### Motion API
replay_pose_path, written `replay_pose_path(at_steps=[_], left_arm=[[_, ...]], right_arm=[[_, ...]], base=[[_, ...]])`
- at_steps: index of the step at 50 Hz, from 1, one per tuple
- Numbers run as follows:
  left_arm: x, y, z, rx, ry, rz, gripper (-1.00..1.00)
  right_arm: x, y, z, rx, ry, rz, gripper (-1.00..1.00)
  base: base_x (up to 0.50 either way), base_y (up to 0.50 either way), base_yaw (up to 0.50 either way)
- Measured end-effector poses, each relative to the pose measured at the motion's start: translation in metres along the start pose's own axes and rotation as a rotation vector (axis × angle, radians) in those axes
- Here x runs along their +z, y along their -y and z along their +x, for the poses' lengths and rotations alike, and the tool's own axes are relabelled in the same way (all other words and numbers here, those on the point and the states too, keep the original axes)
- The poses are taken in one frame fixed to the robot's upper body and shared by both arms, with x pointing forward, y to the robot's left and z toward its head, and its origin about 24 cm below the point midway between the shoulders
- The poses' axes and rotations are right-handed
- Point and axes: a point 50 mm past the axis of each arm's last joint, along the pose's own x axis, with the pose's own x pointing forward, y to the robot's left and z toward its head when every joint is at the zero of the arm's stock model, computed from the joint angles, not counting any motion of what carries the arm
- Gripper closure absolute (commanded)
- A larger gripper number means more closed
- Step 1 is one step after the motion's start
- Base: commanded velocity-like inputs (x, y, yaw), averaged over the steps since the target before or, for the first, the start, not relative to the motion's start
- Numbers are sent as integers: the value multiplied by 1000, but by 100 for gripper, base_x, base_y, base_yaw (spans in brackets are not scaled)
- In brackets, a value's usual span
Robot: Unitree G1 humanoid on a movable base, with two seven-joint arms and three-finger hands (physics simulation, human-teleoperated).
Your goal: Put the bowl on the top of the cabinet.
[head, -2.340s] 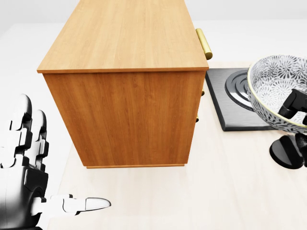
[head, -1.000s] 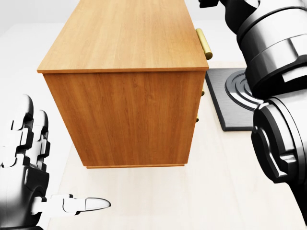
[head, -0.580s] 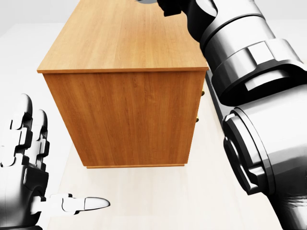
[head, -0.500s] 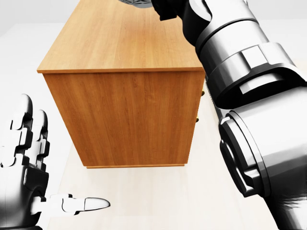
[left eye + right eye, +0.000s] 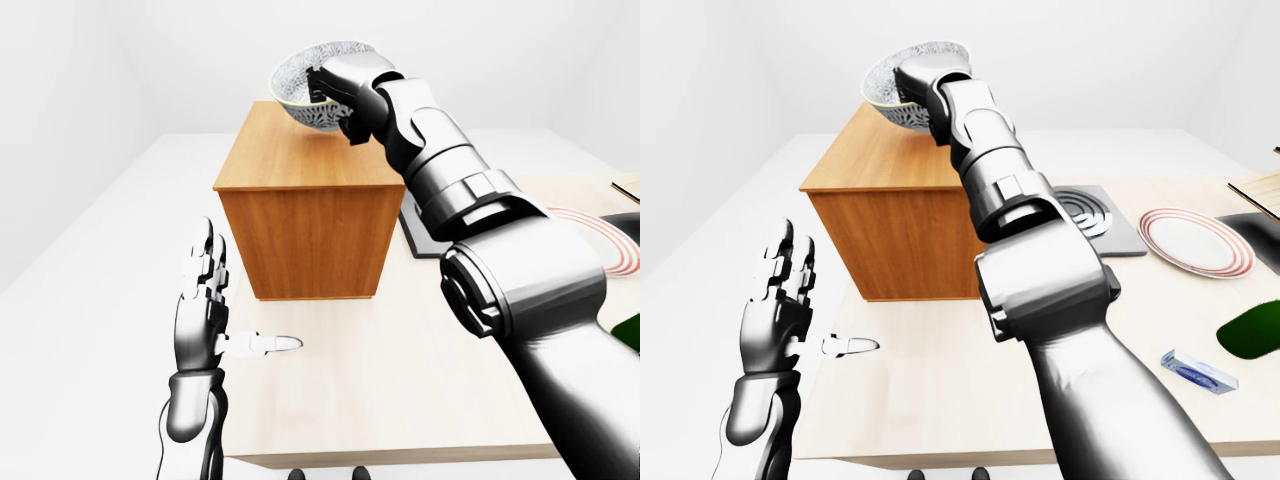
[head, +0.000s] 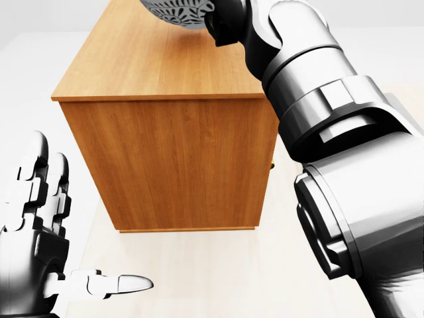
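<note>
Currently the right robot hand (image 5: 335,85) grips the bowl (image 5: 305,85) by its rim above the cabinet (image 5: 305,160); lower level before releasing; left robot hand (image 5: 205,310) idles open.

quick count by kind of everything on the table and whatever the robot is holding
bowl, held in the right hand above the cabinet: 1
wooden cabinet: 1
black burner plate: 1
red-rimmed plate: 1
small blue and white box: 1
green thing, cut off at the right edge: 1
dark thing with wooden slats, cut off at the right edge: 1
total: 7
The left hand is open and holds nothing.
</note>
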Motion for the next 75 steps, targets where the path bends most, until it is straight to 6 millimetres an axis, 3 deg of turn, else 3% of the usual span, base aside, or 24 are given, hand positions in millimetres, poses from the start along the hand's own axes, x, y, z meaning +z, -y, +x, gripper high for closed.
replay_pose_path(at_steps=[6, 7, 8, 9, 29, 39, 56, 75], left_arm=[[0, 0, 0, 1, 1, 0, -100], [0, 0, 0, 1, 2, 0, -100], [0, 0, 0, 2, 2, 0, -100], [0, 0, 0, 2, 2, 0, -100], [1, -1, 1, 6, 4, 0, -100], [0, 0, 0, 4, 0, -1, -100], [-1, 0, 0, 1, -5, 0, -100], [0, -1, 2, 9, 4, 2, -100]], right_arm=[[-1, -4, 0, 7, -4, 0, 100], [-1, -4, 0, 8, -5, 0, 54], [-2, -4, 0, 8, -6, -1, -58], [-2, -4, 0, 6, -6, -4, -100], [-6, 5, -1, -26, -26, -31, -100], [-14, 21, -4, -47, -49, -48, -100], [-50, 77, -24, -128, -150, -85, -100], [-106, 143, -70, -237, -328, -127, -100]], base=[[0, 0, 0], [0, 0, 0], [0, 0, 0], [0, 0, 0], [0, 0, 0], [0, 0, 0], [0, 0, 0], [0, 0, 0]])
